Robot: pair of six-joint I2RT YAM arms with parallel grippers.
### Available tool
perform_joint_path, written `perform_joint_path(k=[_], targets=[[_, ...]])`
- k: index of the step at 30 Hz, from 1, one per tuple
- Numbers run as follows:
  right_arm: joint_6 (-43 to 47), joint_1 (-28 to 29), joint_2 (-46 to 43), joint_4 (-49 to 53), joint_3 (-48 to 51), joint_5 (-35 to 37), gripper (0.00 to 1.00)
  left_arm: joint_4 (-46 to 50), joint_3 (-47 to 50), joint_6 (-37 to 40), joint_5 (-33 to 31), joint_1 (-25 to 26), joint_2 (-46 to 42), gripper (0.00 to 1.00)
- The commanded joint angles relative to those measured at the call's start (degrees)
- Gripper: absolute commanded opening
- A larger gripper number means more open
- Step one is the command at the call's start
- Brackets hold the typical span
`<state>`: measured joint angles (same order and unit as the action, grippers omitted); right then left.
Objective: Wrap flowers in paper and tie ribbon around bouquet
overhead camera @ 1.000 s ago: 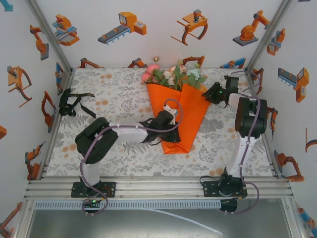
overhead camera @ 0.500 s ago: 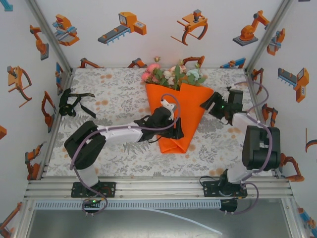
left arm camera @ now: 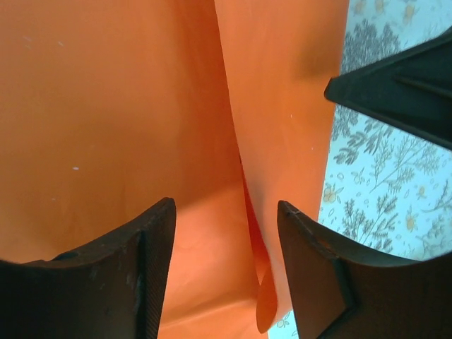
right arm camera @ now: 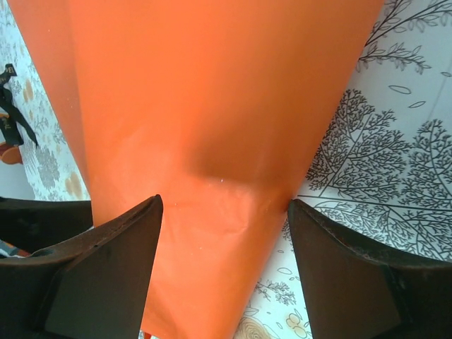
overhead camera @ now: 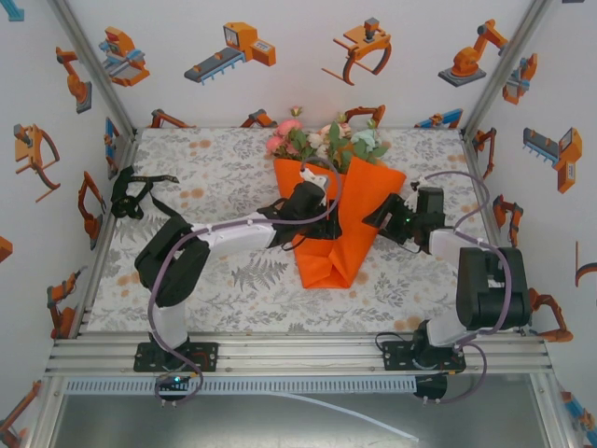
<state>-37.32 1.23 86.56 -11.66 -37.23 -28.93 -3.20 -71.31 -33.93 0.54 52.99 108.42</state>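
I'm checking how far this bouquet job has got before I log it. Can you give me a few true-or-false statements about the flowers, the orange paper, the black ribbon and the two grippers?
1. The thin bright orange paper is rolled into a cone around the pink, cream and green artificial flowers. True.
2. The narrow black fabric ribbon is tied around the cone. False: it lies loose near the left edge of the leaf-patterned table, apart from the cone.
3. The blooms point toward the table's far edge. True.
4. The left gripper is shut. False: its fingers stand apart over the paper.
5. The right gripper is at the cone's left side. False: it is at the right side, open.
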Motion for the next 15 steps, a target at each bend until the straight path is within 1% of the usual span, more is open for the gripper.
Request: perform_joint_path(k=[1,3,5,9,11,15], targets=[[-0.72,0.31,-1.3,-2.05,0.93,-0.33,0.66,-1.87,-1.25,-0.42,6.93,0.18,0.9,0.5],[-0.82,0.34,-1.48,-1.99,0.93,-0.42,0.65,-2.92,-0.89,-1.51,7.93,0.18,1.26,0.41],[-0.82,0.36,-1.73,-1.79,0.87,-0.38,0.66,-4.94,-0.54,-2.55,9.88,0.09,1.69,0.29],[-0.72,0.35,-2.94,-0.92,0.52,-0.43,0.66,-6.15,-0.61,-4.3,12.11,0.0,1.77,0.1],[-0.4,0.35,-4.83,0.16,0.63,0.14,0.66,-7.59,0.51,-4.77,11.35,-0.06,0.34,0.05],[0.21,0.36,-7.79,1.18,0.93,0.84,0.66,-10.55,3.79,-7.59,8.73,0.11,-3.33,0.01]])
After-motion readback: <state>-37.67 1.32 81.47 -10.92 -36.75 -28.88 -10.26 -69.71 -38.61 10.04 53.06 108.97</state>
